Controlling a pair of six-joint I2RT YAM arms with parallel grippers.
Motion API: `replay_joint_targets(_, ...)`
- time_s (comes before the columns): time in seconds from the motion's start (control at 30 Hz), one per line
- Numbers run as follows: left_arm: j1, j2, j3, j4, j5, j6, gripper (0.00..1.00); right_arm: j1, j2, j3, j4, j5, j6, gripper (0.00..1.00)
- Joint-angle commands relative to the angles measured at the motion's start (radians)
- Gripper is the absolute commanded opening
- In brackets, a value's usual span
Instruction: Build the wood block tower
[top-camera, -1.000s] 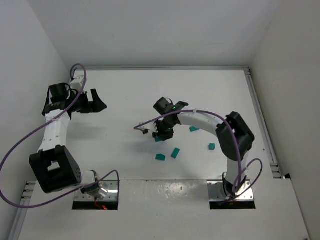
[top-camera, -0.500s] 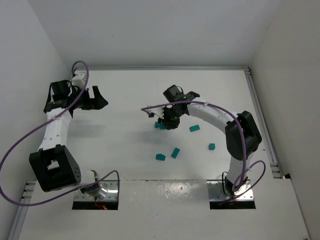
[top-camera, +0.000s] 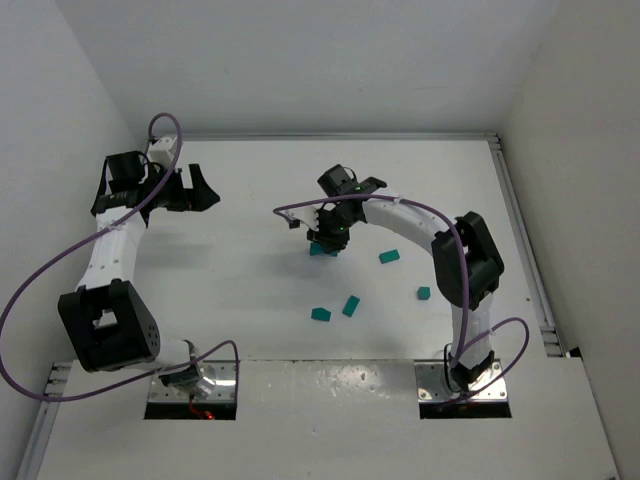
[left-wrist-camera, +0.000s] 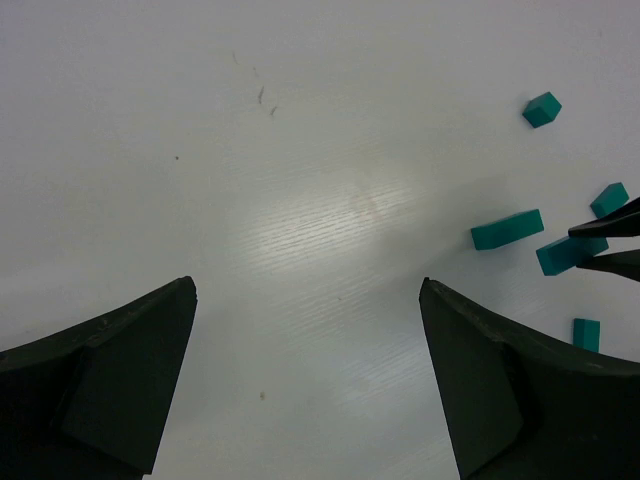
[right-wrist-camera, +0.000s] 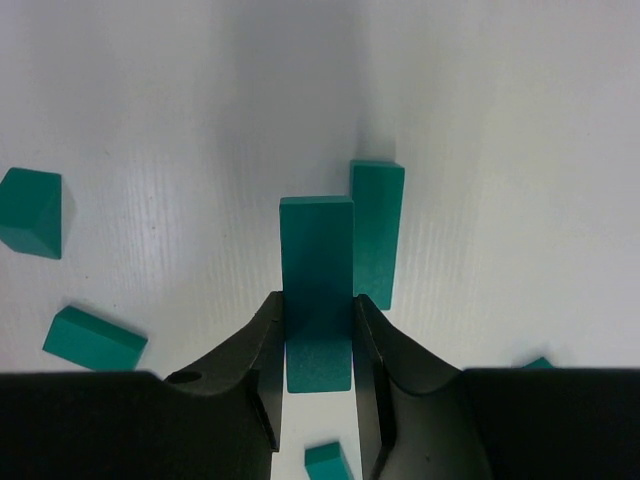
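wood blocks (right-wrist-camera: 377, 225) teal-green | table (top-camera: 250, 290) white | right end effector (right-wrist-camera: 317, 305) black

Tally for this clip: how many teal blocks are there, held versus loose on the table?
Teal block held in the right pincer: 1
Teal blocks loose on the table: 5
Total: 6

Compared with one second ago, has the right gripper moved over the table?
Yes. The right gripper moved toward the far wall, away from the loose block that lies nearest the arm bases.
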Motion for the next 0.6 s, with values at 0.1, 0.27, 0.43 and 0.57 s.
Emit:
replay_joint_targets(0.1, -0.012, 0.012, 0.049, 0.031, 0.016, -0.016, 1.00, -0.012, 0.032, 0.070, 0.003, -0.053, -0.018, 0.06)
replay_joint_targets(0.27, -0.012, 0.012, 0.058, 0.031, 0.006, -0.025, 1.00, -0.017, 0.066, 0.104, -0.011, -0.063, -0.032, 0.06)
replay_joint_targets(0.43, -0.012, 0.032, 0.068, 0.040, 0.015, -0.025, 1.00, -0.021, 0.104, 0.153, -0.026, -0.063, -0.044, 0.06)
replay_joint_targets(0.57, -0.012, 0.041, 0.068, 0.040, 0.015, -0.025, 1.00, -0.026, 0.126, 0.168, -0.031, -0.065, -0.052, 0.07)
